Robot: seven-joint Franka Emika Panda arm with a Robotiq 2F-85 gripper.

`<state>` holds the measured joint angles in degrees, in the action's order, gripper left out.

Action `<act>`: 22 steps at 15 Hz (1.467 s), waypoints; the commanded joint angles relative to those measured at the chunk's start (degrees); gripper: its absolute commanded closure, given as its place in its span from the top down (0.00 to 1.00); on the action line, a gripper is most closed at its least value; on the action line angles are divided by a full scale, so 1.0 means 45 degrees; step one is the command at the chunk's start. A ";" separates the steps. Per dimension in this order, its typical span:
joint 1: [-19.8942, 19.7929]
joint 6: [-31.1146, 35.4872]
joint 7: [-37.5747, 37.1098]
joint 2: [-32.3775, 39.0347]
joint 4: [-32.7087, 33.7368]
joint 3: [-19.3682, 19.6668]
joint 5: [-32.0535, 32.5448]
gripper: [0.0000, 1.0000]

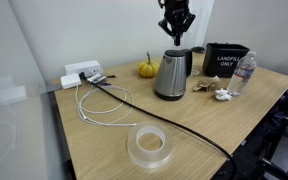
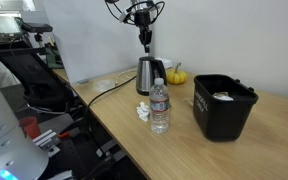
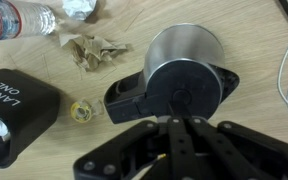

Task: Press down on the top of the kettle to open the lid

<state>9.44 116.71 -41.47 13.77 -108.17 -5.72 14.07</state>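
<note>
We see a kettle of brushed silver steel with a black handle and base. In the wrist view its lid is black too. The gripper is black. The bin is black with white lettering, and the small pumpkin is yellow. The table is pale wood with a faint grain. On it we note a black cable, white cords and a white power strip. The tape roll and bottle are clear, and the crumpled paper is tan.
</note>
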 commanded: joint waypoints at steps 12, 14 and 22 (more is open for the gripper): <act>0.0712 -0.0828 -0.0099 0.0437 0.0505 0.0264 0.0477 0.00; 0.0712 -0.0940 -0.0344 0.0455 0.0490 0.0368 0.0775 0.00; 0.0734 -0.1101 -0.0227 0.0531 0.0507 0.0407 0.0822 0.00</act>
<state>12.13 112.57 -42.30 16.22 -105.76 -4.16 17.30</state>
